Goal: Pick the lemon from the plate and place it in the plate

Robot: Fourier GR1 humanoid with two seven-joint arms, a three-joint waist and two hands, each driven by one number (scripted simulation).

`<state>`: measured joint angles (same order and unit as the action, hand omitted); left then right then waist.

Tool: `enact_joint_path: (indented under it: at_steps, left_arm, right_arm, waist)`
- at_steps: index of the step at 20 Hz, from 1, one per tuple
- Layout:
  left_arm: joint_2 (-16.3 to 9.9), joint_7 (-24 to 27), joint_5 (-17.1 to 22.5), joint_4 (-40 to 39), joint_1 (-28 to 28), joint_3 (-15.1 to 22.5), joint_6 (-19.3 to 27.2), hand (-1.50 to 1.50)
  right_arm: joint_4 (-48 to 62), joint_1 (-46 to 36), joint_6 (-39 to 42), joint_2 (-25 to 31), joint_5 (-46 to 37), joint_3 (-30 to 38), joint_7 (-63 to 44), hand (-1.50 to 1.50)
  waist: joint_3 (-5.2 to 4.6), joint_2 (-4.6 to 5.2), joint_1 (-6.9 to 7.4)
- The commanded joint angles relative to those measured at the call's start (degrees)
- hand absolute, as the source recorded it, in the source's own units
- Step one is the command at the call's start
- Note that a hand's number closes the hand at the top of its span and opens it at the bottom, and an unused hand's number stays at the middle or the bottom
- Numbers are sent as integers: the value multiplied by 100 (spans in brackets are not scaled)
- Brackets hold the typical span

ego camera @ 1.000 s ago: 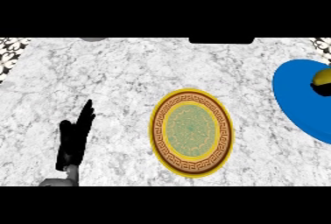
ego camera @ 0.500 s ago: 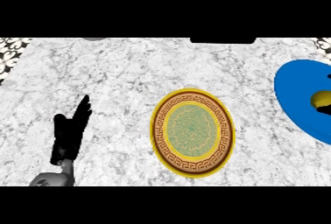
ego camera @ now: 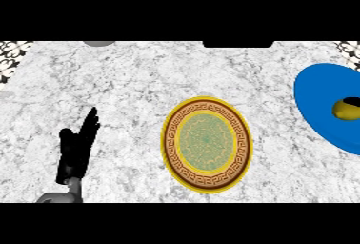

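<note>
A yellow lemon (ego camera: 343, 110) lies on the blue plate (ego camera: 316, 107) at the right edge; part of that plate is cut off by the view. A small black piece of my right hand (ego camera: 351, 101) shows at the edge, over the lemon's top; how it stands on the lemon is hidden. A gold-rimmed plate (ego camera: 206, 144) with a brown key border and green centre lies in the middle of the counter, with nothing on it. My left hand (ego camera: 76, 150) rests open at the lower left, fingers pointing up, well away from both plates.
The counter top is white-grey marble (ego camera: 141, 81). A grey round object (ego camera: 98, 43) and a dark block (ego camera: 237, 44) sit along the far edge. Patterned tiles (ego camera: 13, 59) show at the far corners.
The lemon's visible yellow sits lower on the blue plate than a second ago. My left hand is in about the same place. The gold-rimmed plate has stayed put.
</note>
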<state>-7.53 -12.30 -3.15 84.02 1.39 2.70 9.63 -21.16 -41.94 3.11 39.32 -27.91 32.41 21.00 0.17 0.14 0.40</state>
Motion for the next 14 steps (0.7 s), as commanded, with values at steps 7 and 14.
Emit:
enact_joint_path:
  at_steps: [7, 14]
  left_arm:
    - [58, -122, -18, 19, 218, -33, -29, 0]
    - [208, 255, -229, -278, -15, 60, 44, 0]
  right_arm:
    - [461, 378, 1189, 508, 1126, 806, 839, -150]
    - [471, 523, 1179, 205, 1264, 627, 1371, -150]
  waist:
    - [-5, 24, 55]
    - [-8, 21, 57]
